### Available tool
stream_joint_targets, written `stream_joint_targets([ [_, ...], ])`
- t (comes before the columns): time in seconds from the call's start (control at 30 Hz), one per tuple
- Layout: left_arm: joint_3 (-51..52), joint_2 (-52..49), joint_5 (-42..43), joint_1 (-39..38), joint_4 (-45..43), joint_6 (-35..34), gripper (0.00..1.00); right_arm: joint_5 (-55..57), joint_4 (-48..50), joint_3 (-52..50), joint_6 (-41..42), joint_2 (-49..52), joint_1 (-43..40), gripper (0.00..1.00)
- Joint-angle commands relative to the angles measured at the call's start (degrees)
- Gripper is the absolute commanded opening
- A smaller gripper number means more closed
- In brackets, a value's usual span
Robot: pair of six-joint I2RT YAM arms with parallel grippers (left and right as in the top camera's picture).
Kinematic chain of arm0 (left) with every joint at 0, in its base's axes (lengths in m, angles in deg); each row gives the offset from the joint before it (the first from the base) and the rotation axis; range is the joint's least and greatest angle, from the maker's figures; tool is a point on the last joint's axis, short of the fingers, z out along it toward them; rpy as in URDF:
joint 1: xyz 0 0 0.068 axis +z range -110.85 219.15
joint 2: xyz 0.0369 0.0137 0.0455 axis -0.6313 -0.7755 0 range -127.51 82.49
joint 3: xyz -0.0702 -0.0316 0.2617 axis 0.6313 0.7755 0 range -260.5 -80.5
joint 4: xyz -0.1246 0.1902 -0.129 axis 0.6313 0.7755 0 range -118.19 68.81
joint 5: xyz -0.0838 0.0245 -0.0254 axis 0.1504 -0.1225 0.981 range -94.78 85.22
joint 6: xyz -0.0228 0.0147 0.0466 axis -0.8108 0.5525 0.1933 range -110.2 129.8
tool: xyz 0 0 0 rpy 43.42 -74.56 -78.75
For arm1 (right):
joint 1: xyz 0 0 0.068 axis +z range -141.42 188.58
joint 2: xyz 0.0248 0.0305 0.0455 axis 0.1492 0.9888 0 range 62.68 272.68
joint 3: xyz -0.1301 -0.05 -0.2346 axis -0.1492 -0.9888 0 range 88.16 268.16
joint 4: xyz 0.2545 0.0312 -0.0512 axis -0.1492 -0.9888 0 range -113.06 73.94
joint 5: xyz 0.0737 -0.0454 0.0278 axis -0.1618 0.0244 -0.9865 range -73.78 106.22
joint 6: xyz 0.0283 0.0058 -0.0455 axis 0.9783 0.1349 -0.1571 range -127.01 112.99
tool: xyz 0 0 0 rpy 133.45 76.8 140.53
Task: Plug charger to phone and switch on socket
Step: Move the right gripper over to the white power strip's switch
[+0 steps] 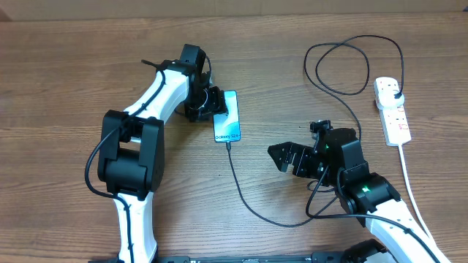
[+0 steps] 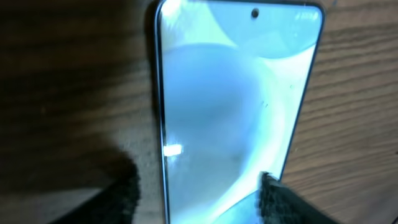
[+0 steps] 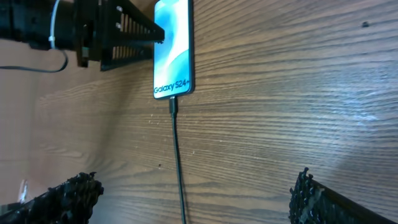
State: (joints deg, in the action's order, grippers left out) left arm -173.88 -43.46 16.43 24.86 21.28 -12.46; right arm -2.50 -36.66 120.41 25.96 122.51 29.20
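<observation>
The left fingers stand spread, one on each side of the phone. In the left wrist view there is bare wood between one pad and the phone's edge, while the other pad overlaps the opposite edge, so nothing is pinched. The phone lies flat on the wooden surface, screen up and lit blue, with its camera end towards the left arm and its "Galaxy" end away from it.

The right fingers are spread wide and hold nothing. They hover above the surface, near the phone's lettered end but well apart from it — the charger runs along the wood off to one side of them.

The charger's connector tip is seated in the port at the phone's lettered end. From there the thin black cable curves past the right arm, loops near the far edge of the surface and ends in a white plug sitting in the far outlet of the socket.

The socket lies at the right side of the surface, well apart from the phone — its thick white cord trails towards the near edge. Its red-marked switches are too small to tell on from off.
</observation>
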Motion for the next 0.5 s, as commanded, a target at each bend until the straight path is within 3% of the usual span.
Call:
stream_joint_targets([
  [0.0, -0.87, 0.83, -2.25, 0.17, 1.27, 0.44, 0.85, 4.11, 0.31, 1.05, -0.50, -0.70, -0.42, 1.00],
  [0.07, -0.98, 1.05, -2.10, 0.85, 1.99, 0.44, 0.99, 5.88, 0.26, 1.66, -0.50, -0.68, -1.36, 1.00],
  [0.2, -2.69, 2.71, -2.08, 2.67, 4.94, 0.48, 1.00, 7.28, -1.57, 4.20, -0.79, -0.44, -7.96, 1.00],
  [0.47, -7.39, 13.73, -2.12, 3.23, 9.66, 6.60, 1.00, 7.58, -7.30, 15.85, -6.93, 6.84, -32.65, 1.00],
])
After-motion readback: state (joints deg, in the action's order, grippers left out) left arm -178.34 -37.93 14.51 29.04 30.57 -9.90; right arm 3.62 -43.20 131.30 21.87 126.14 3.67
